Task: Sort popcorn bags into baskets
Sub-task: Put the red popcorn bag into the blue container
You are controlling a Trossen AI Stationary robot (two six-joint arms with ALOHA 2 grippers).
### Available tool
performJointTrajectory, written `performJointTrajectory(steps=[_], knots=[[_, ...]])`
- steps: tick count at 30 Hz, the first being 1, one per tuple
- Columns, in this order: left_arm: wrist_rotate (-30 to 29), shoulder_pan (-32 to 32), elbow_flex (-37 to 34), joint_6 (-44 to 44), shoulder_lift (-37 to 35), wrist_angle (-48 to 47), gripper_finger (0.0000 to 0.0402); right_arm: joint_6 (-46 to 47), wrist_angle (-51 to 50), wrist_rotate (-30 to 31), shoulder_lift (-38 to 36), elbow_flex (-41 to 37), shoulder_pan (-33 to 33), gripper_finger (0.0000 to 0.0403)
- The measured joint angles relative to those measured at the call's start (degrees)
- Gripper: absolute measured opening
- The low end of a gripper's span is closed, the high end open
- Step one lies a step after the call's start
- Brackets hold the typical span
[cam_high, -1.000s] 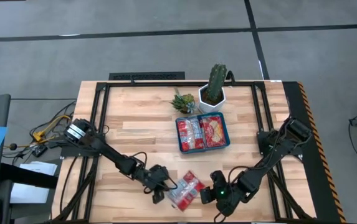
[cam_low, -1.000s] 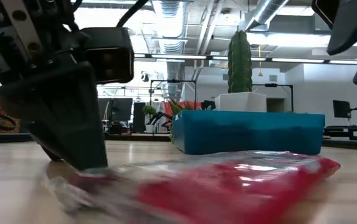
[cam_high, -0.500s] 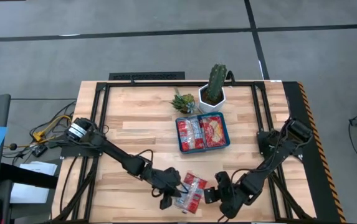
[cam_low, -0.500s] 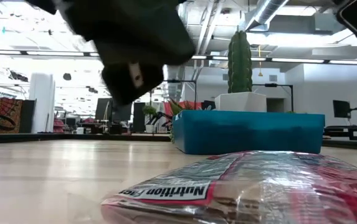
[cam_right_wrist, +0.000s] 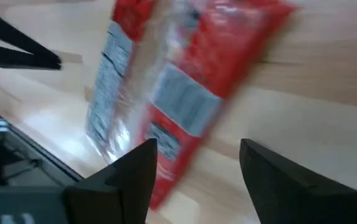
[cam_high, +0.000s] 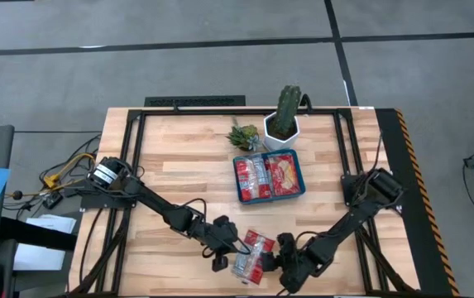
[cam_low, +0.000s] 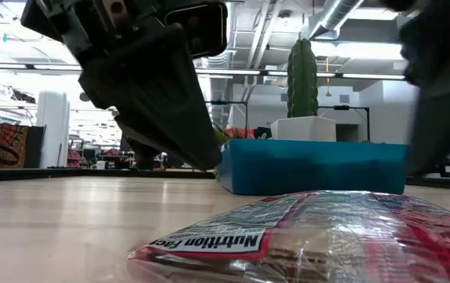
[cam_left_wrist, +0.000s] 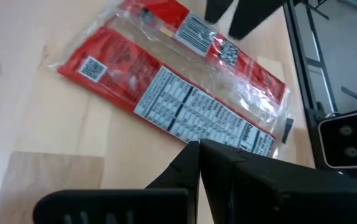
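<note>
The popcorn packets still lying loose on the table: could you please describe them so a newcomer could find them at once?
Start at the shallow teal-blue rectangular tray near the wooden table's middle, then move to the near edge. Between the left gripper and right gripper lies a red, clear-wrapped packet bundle. Unlike the tray's packets, it rests on bare wood.

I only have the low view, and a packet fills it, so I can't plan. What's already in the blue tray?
Observer: The tray holds two red packets, side by side.
Operator: Which arm is the dark shape on my left?
Observer: The left gripper, beside the loose packets near the table's front edge.
Operator: Are its fingers open?
Observer: Shut, by its wrist view. The right gripper is open, facing those loose packets.
</note>
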Motion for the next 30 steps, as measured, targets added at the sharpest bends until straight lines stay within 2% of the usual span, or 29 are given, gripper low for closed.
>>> performJointTrajectory(steps=[7,10,14,21,25,30], knots=[[-2.28,-0.11,-0.02,0.86,0.83,1.12,0.0,-0.98,0.29,2.63,4.33,3.46,-1.46,0.0231],[-0.97,-0.11,-0.05,0.19,3.67,1.81,0.0,-1.7,-0.05,2.78,5.19,4.12,-2.01,0.0226],[3.12,-0.02,0.07,-3.04,8.12,7.19,0.0,-2.34,-0.02,2.98,5.48,4.15,-2.74,0.0222],[2.52,-0.08,0.09,-3.97,9.2,8.66,0.0,-6.42,-0.19,1.84,5.54,4.15,-4.24,0.0209],[2.62,-0.06,0.09,-4.42,9.22,8.68,0.0,-7.93,-0.54,1.61,5.59,4.08,-4.81,0.0167],[2.69,-0.06,0.07,-4.58,9.27,8.63,0.0,-8.12,-1.03,1.31,5.69,4.02,-5.04,0.0072]])
